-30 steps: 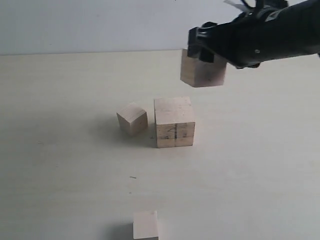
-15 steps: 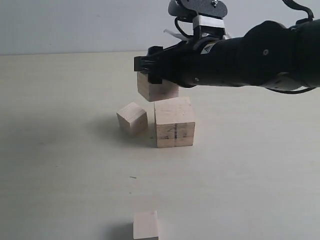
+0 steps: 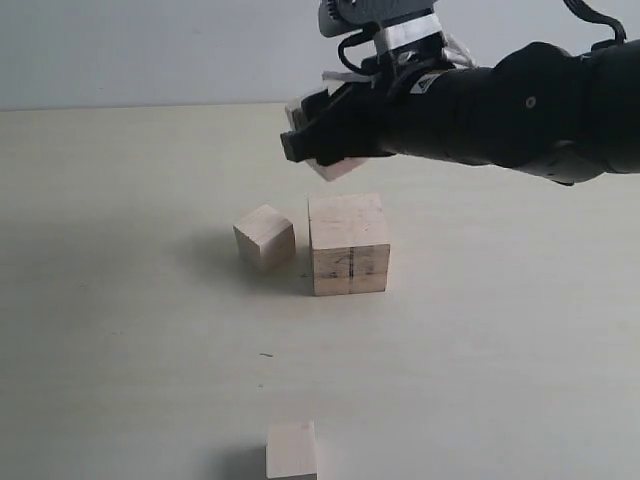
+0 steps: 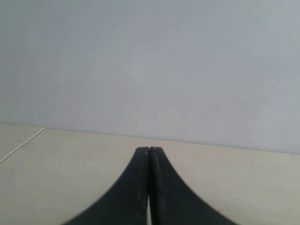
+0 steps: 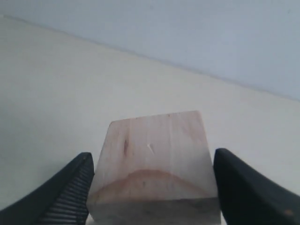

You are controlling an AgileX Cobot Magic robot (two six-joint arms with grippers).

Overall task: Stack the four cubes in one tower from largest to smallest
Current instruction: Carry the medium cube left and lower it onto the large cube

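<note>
Counter, front edge: smallest cube, alone. Mid-counter: small cube just beside largest cube, which has a dark line on its front face. Above the largest, clear of it: right pincer clamped on the 2nd cube, seemingly tilted, mostly hidden. Left pincer pressed together, empty.

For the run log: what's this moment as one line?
right gripper: shut on second-largest cube, airborne, tilted, not yet on largest cube | left gripper: shut, empty | stacked: none
</note>
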